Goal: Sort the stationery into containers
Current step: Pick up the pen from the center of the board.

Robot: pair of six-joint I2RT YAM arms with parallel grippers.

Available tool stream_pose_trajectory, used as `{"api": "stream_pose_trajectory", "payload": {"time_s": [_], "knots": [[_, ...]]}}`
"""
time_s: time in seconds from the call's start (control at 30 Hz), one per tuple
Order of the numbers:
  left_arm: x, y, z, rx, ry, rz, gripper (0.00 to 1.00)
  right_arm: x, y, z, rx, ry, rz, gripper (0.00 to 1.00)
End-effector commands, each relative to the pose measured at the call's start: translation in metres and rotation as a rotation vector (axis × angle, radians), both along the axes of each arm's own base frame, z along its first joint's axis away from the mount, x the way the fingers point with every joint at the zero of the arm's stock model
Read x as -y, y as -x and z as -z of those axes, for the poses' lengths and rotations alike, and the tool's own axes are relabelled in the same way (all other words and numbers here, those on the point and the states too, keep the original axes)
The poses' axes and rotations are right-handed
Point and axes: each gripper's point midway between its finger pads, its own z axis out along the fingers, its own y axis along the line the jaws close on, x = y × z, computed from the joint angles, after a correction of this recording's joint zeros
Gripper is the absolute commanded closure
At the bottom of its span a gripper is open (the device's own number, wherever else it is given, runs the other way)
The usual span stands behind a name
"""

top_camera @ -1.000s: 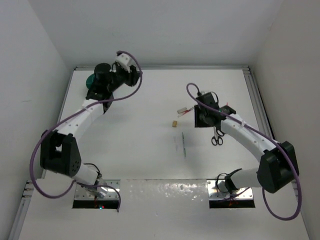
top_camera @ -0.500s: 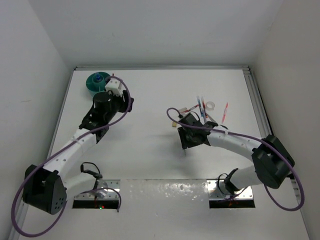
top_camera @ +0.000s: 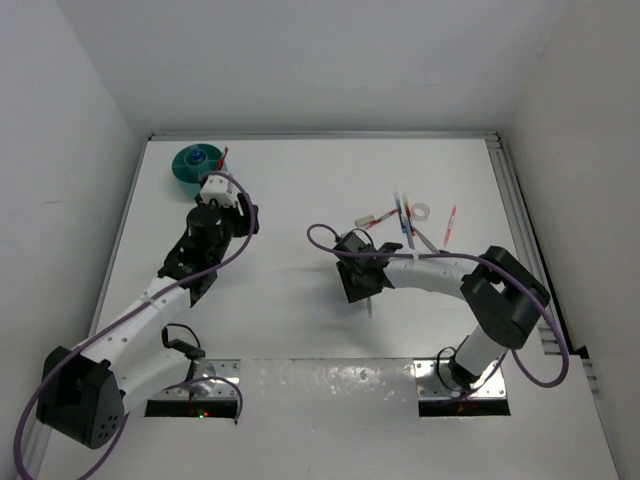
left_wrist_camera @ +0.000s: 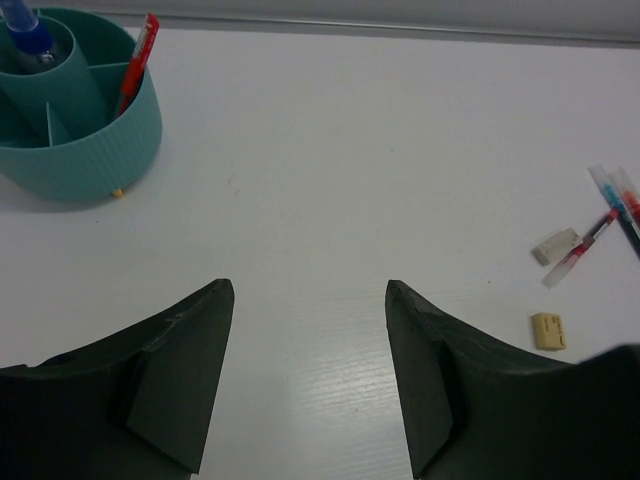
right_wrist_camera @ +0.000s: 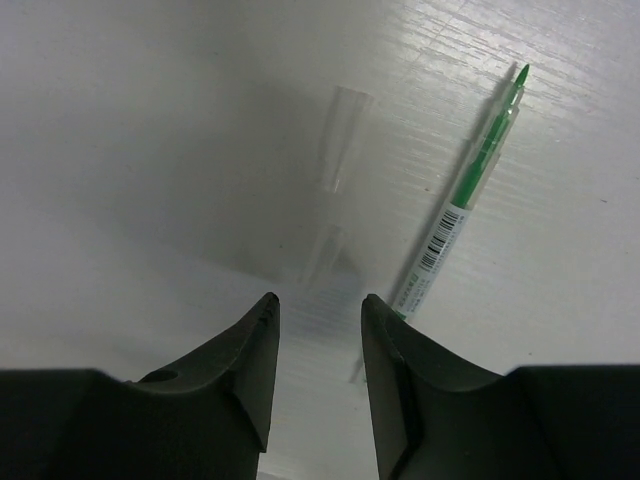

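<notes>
The teal tub [top_camera: 183, 170] stands at the back left with a red pen [left_wrist_camera: 135, 65] and a blue-capped bottle [left_wrist_camera: 25, 25] in its compartments. My left gripper [left_wrist_camera: 310, 290] hangs open and empty over bare table, nearer than the tub [left_wrist_camera: 120, 140]. My right gripper [right_wrist_camera: 318, 300] is open low over the table. A green pen [right_wrist_camera: 465, 190] lies just outside its right finger, and nothing is between the jaws. In the top view this gripper [top_camera: 357, 272] covers most of that pen [top_camera: 369, 303].
Loose pens [top_camera: 403, 215], a white tape roll [top_camera: 421, 211] and a red pen [top_camera: 449, 225] lie behind the right arm. A tan eraser [left_wrist_camera: 547, 330] and a short red-and-white pen [left_wrist_camera: 580, 250] lie nearby. White walls enclose the table on three sides.
My left gripper has drawn back from the tub toward the near side and opened wider. My right arm has swung left, away from the scissors, to the green pen.
</notes>
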Motion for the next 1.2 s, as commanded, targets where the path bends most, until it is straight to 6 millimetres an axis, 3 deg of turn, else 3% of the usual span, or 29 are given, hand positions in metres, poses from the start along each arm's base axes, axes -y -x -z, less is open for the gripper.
{"api": "stream_pose_trajectory", "payload": {"time_s": [0.0,0.57,0.67,0.8,1.0,1.07,1.1,1.17], "knots": [[0.003,-0.004,-0.024,0.090,0.055,-0.019,0.40,-0.018,-0.015,-0.007,0.038,-0.039,0.027,0.62],[-0.002,-0.005,-0.024,0.102,0.055,-0.046,0.38,-0.010,-0.012,0.009,0.012,-0.007,0.068,0.89],[0.001,-0.004,-0.024,0.100,0.064,-0.029,0.38,-0.009,-0.010,0.011,0.009,0.001,0.065,0.89],[0.003,-0.005,-0.025,0.102,0.069,-0.023,0.38,-0.007,-0.007,0.014,-0.008,0.008,0.059,0.80],[0.002,-0.006,-0.027,0.108,0.068,-0.026,0.38,-0.001,-0.003,0.019,-0.021,0.021,0.070,0.80],[0.003,-0.005,-0.028,0.110,0.070,-0.024,0.38,0.000,-0.003,0.019,-0.017,0.022,0.075,0.85],[0.003,-0.005,-0.029,0.114,0.073,-0.024,0.38,0.001,-0.002,0.019,-0.017,0.022,0.075,0.93],[0.004,-0.005,-0.029,0.112,0.076,-0.016,0.38,0.002,-0.003,0.017,-0.009,0.023,0.078,1.00]]}}
